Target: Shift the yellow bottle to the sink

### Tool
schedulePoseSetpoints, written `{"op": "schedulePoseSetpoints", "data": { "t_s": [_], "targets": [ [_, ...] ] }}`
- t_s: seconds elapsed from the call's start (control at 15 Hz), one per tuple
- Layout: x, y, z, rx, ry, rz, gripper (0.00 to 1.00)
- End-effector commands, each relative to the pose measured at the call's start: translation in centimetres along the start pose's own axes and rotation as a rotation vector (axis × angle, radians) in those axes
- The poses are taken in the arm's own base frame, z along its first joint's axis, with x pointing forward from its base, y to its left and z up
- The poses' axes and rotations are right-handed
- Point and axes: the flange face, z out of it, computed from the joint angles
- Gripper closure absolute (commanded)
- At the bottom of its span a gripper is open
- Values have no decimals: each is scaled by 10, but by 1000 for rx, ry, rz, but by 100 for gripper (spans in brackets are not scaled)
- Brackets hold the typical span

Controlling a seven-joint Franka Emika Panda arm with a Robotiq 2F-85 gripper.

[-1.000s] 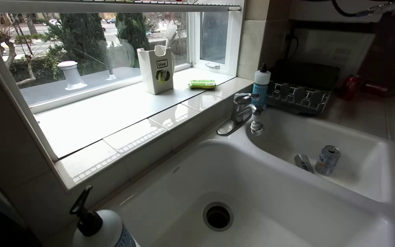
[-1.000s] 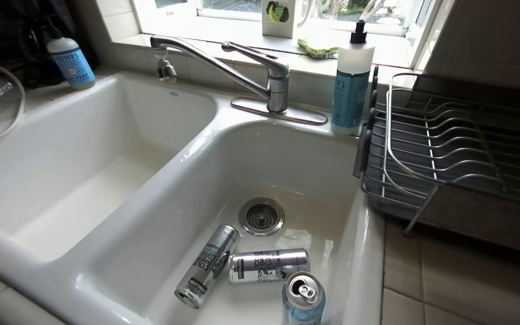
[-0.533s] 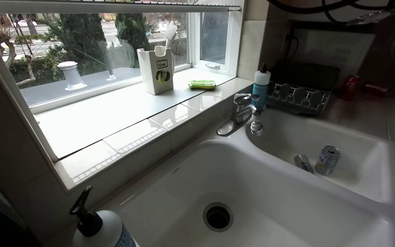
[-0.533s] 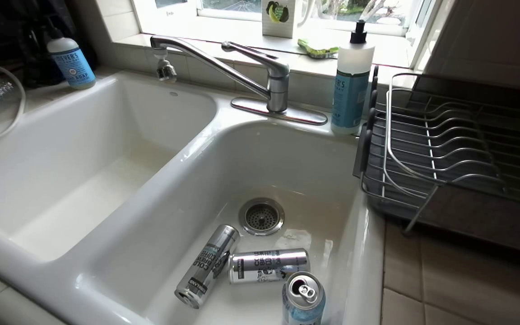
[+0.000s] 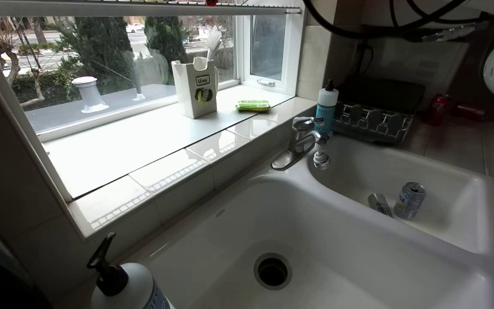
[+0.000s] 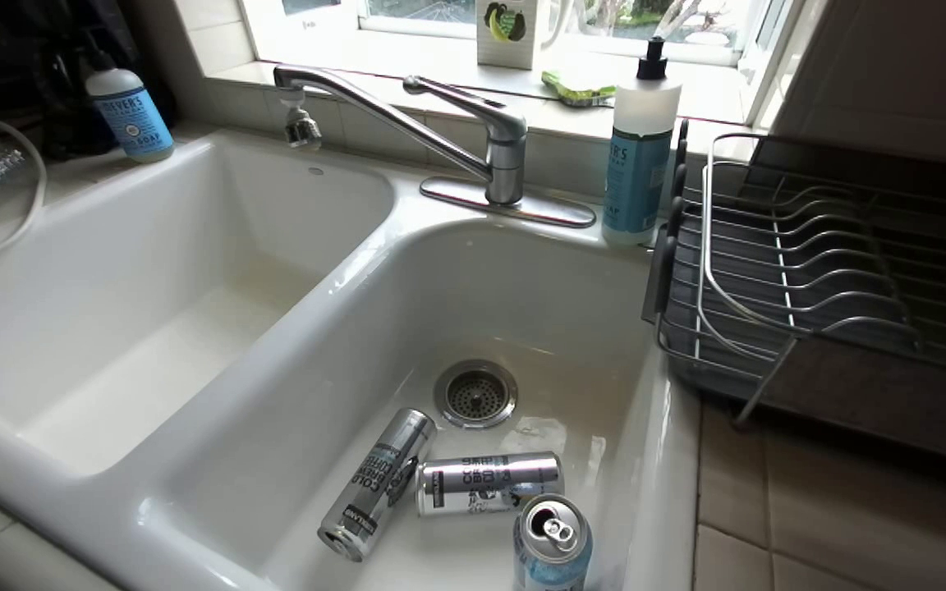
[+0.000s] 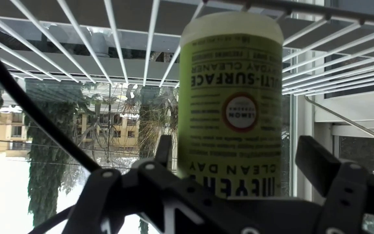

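With the wrist view upside down, my Robotiq gripper (image 7: 235, 143) is spread wide, the yellow lemon-verbena Meyer's cleaner bottle (image 7: 230, 81) lined up between its two sides with light showing along both; how deep it sits there, I can't tell. That bottle stands on the white wire shelf (image 7: 150, 39). In both exterior views I see the white double-basin sink (image 6: 268, 353), and in the second two cold-brew cans (image 6: 378, 484) lying in it and a blue can (image 6: 551, 566) standing near them. Outside rise evergreens (image 5: 94, 56).
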Motion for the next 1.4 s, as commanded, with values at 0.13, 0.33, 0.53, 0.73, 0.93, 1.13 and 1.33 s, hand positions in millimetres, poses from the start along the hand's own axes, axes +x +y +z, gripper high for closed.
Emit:
{"op": "schedulePoseSetpoints", "data": {
  "t_s": [0.13, 0.33, 0.53, 0.73, 0.93, 1.13, 1.33],
  "targets": [
    [-4, -1, 7, -26, 30, 21, 37],
    [-3, 1, 7, -30, 34, 24, 52],
    [0, 0, 3, -30, 32, 19, 55],
    [10, -2, -10, -32, 28, 3, 55],
    [24, -10, -28, -22, 34, -21, 55],
    [37, -22, -49, -16, 33, -53, 55],
    [49, -35, -70, -15, 17, -88, 55]
  ]
}}
